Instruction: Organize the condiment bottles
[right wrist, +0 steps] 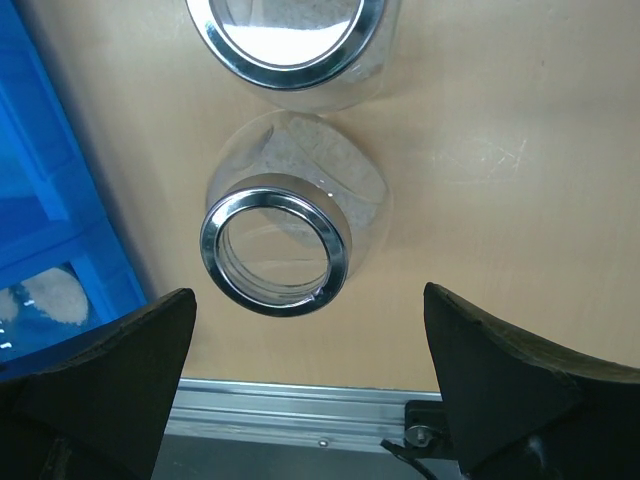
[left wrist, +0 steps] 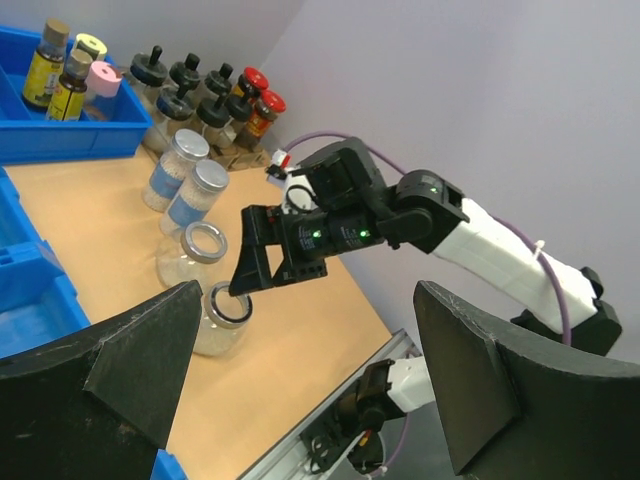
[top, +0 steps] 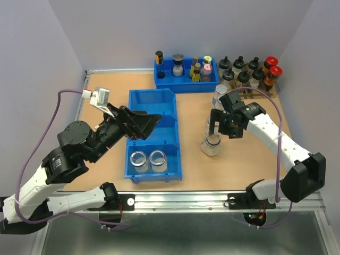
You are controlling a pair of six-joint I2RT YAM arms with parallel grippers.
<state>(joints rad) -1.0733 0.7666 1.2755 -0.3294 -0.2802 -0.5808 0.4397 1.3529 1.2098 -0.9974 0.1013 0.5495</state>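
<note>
Two open glass jars (top: 139, 160) (top: 158, 158) stand in the front compartment of the blue bin (top: 153, 101). Two more open jars stand right of the bin: a front one (top: 211, 144) (left wrist: 222, 318) (right wrist: 278, 258) and one behind it (left wrist: 193, 252) (right wrist: 285, 35). Two lidded jars (left wrist: 201, 194) (left wrist: 176, 164) stand further back. My right gripper (top: 217, 128) (right wrist: 310, 390) is open and empty, hovering just above the front jar. My left gripper (top: 147, 125) (left wrist: 305, 380) is open and empty over the bin's middle.
A small blue tray (top: 186, 82) of coloured spice bottles stands at the back. Black-capped (top: 240, 66) and red-capped (top: 273, 66) narrow bottles stand at the back right. The table's metal front rail (top: 180, 201) lies close below the front jar.
</note>
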